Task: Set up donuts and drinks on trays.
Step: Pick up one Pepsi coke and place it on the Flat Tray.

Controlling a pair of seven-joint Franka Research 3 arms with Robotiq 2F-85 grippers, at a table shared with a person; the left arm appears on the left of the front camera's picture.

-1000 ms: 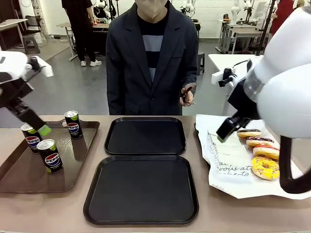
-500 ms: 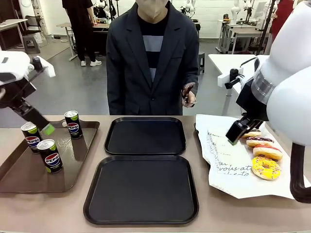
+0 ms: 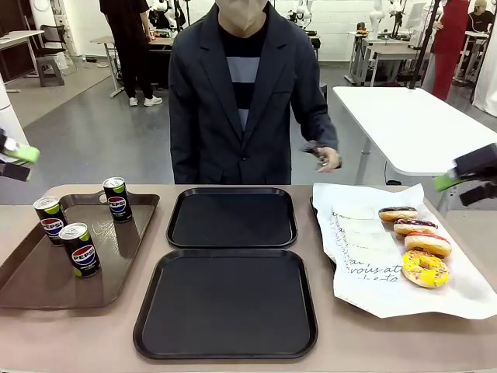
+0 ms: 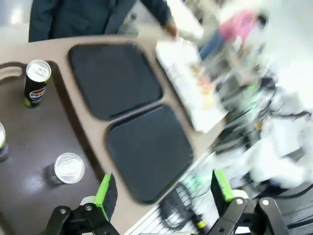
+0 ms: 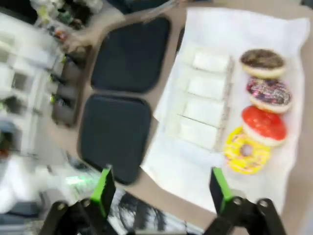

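Note:
Two black trays (image 3: 231,218) (image 3: 226,304) lie bare at the table's middle, one behind the other. Three Pepsi cans (image 3: 80,249) (image 3: 50,219) (image 3: 116,199) stand on a brown tray (image 3: 39,281) at the left. Several donuts (image 3: 424,269) (image 3: 397,214) lie in a row on white paper (image 3: 373,256) at the right. My left gripper (image 3: 17,161) hangs open at the far left edge, above the cans (image 4: 36,83) (image 4: 68,168). My right gripper (image 3: 460,186) is open at the far right edge, high over the donuts (image 5: 262,62) (image 5: 246,151). Both grippers (image 4: 164,188) (image 5: 160,190) hold nothing.
A person in a dark jacket stands at the far side, one hand (image 3: 327,158) held out near the table's far edge. White paper sleeves (image 5: 203,98) lie on the paper beside the donuts. A white table (image 3: 404,124) stands behind at the right.
Both arms have drawn back from over the table to the picture's edges, the left away from the cans, the right away from the donuts. The person's hand moved out to the right.

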